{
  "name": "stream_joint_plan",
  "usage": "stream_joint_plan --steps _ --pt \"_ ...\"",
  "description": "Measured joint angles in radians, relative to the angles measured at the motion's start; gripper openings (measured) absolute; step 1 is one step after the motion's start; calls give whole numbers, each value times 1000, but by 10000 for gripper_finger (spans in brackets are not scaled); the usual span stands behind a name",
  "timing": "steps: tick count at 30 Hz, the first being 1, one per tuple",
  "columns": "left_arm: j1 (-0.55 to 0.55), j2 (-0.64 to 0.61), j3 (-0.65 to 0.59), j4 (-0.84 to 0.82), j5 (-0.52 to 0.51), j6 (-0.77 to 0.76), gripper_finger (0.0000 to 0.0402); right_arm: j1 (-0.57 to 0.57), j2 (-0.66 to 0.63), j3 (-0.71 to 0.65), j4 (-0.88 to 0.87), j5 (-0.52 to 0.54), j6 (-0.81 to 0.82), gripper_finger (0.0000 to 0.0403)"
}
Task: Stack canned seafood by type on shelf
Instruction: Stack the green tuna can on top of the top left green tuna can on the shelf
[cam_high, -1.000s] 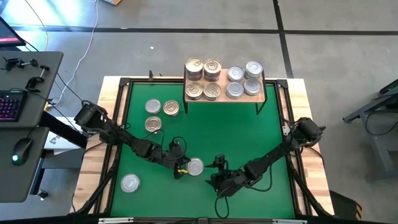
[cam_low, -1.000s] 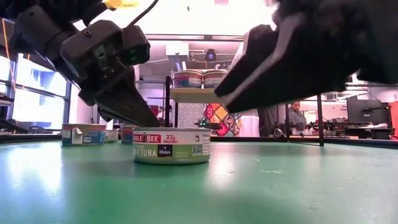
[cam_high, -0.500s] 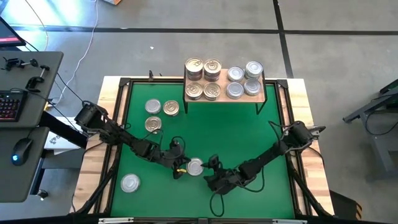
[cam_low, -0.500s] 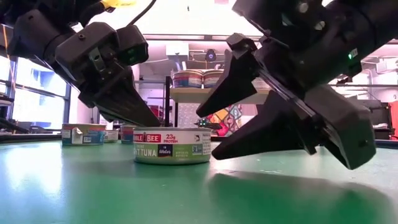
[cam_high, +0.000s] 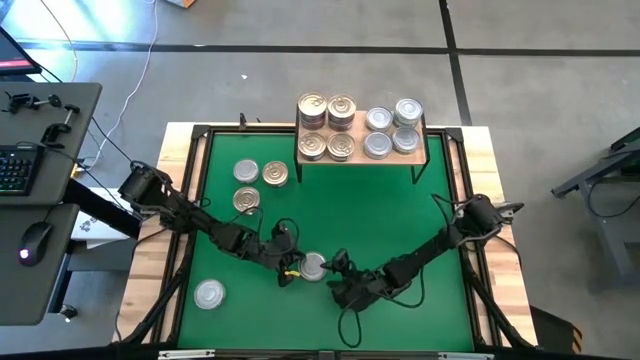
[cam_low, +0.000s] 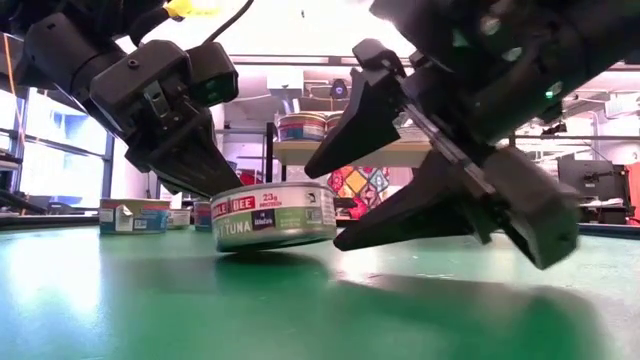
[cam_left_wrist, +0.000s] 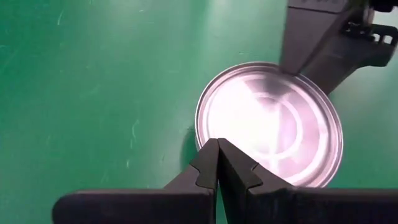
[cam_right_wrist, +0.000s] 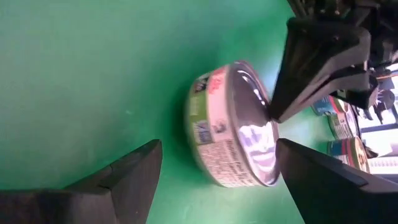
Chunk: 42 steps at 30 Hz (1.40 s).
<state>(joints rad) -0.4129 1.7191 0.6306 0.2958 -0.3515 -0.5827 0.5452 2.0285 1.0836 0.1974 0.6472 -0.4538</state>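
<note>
The right gripper (cam_low: 340, 205) had its jaws spread wide, and the tuna tin (cam_low: 274, 215) lay just ahead of them, near their mouth but not yet between. The tin sat tilted on the green surface (cam_low: 150, 300), its edge on the right gripper's side lifted. Against the tin's far rim pressed the left gripper (cam_left_wrist: 219, 163), jaws pressed together, apparently bracing it. The right arm seemed placed to take it. Well beyond stood the shelf (cam_high: 361, 157).

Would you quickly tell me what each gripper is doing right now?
Left gripper: shut, tips against the tin, holding nothing.
Right gripper: open, fingers just short of the tin.
</note>
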Motion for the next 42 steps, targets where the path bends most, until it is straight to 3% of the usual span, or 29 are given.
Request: stream_joint_plan --steps 15,24,28,30,33,37,42 --pt "0 2 -1 -7 -13 3 0 -74 0 0 118 -50 -150 296" --pt "-1 8 -6 -16 -9 0 0 -100 0 1 141 -106 -142 186" --pt "-1 6 -5 -8 -30 0 0 -101 0 2 153 -98 -48 129" --pt "-1 1 -5 -10 -32 0 0 -95 0 3 151 -97 -2 127" --pt "-2 -18 -3 -47 -36 -18 0 -71 -2 3 130 -46 50 127" --pt "-15 -48 -3 -156 -79 -74 0 -8 -42 3 8 124 77 127" --pt "-48 -53 -2 -216 -154 -126 0 68 -204 1 -247 302 134 127"
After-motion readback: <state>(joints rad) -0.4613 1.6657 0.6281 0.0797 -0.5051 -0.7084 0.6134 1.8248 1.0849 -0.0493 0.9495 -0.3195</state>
